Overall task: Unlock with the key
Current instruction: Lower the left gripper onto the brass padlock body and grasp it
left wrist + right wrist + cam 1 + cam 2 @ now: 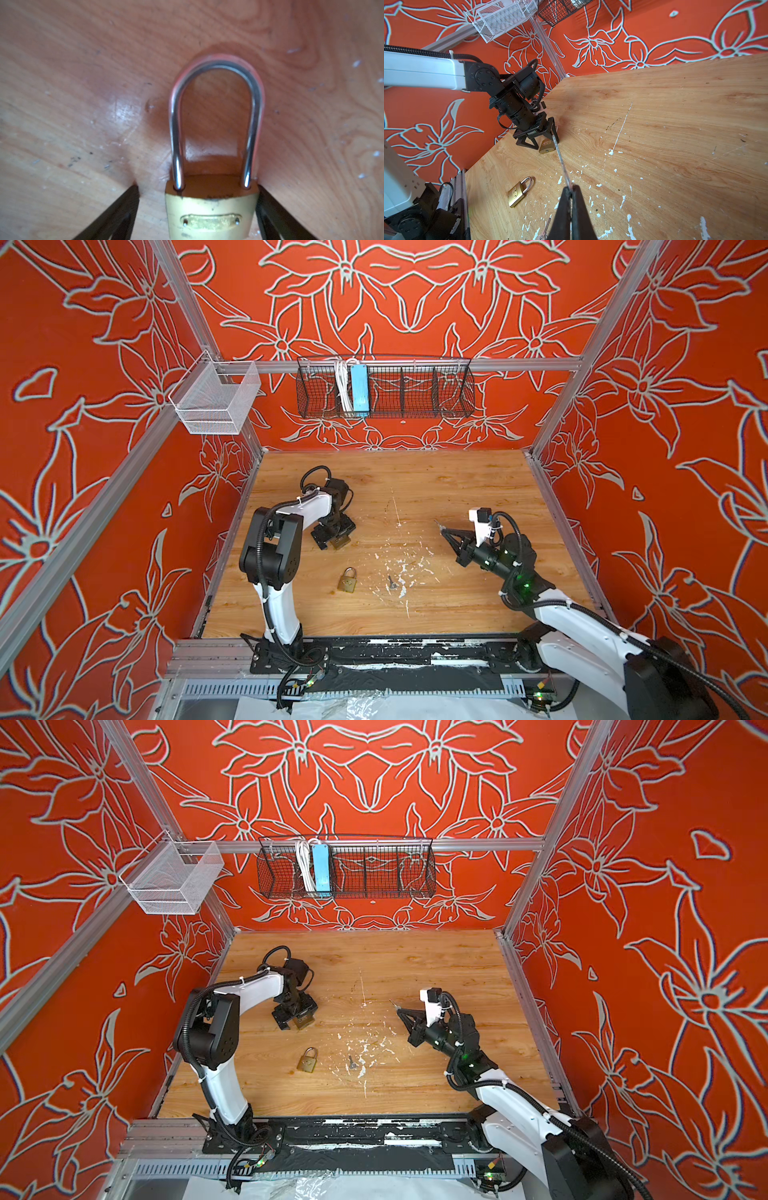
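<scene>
Near the front edge, a loose padlock (348, 580) and a spare key (390, 581) lie on the table (457, 614). Farther back, the right gripper (572, 188) pinches a second key (560, 158); the left gripper (197, 188), jaws spread, straddles a second padlock (212, 218).

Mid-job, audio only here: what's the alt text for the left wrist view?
A brass padlock, shackle closed, rests on the wooden table between the fingers of the open left gripper; one finger touches its body, the other stands clear.
</scene>
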